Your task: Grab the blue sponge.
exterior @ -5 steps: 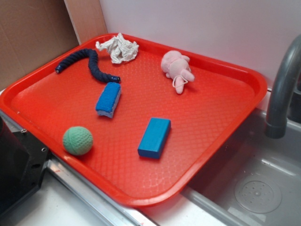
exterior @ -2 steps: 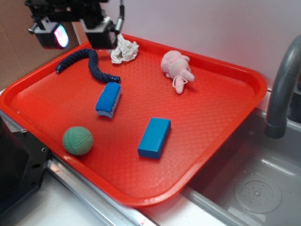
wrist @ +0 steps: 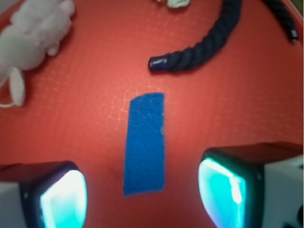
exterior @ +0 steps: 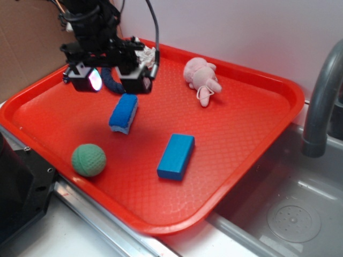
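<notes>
The blue sponge point(exterior: 124, 112) lies flat on the red tray point(exterior: 241, 134), its fuzzy royal-blue top up and a pale layer showing at its near end. My gripper point(exterior: 111, 79) hangs open in the air just behind and above it, its two glowing fingers spread wide. In the wrist view the blue sponge point(wrist: 145, 143) runs lengthwise down the middle of the picture, and its near end lies between my fingers point(wrist: 223, 190), well below them. The gripper point(wrist: 142, 194) holds nothing.
A smooth solid blue block point(exterior: 176, 156) lies right of the sponge. A green ball point(exterior: 89, 159) sits near the tray's front left. A dark blue rope point(wrist: 209, 40), a white rag point(exterior: 148, 55) and a pink plush toy point(exterior: 201, 78) lie toward the back. A grey faucet point(exterior: 321, 101) and sink stand at the right.
The arm came into view from the upper left and has dropped toward the sponge, now covering most of the rope and rag. The objects on the tray have not moved.
</notes>
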`<state>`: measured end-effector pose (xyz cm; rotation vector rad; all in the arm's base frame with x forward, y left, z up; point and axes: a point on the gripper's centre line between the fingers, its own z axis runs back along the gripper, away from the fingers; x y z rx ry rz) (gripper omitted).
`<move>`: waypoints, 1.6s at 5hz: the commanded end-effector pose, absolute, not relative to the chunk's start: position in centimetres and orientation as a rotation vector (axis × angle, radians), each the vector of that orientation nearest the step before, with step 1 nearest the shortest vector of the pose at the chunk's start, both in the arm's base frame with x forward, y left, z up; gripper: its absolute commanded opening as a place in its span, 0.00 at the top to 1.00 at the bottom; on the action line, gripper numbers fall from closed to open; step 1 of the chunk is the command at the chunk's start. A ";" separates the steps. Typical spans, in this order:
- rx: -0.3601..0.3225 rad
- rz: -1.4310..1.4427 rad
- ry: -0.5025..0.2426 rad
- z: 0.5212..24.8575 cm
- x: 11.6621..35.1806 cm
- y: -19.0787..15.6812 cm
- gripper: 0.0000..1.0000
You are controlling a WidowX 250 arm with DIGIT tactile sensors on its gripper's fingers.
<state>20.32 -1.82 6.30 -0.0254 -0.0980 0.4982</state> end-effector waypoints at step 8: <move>0.083 0.034 -0.081 23.1 25.9 -1.6 1.00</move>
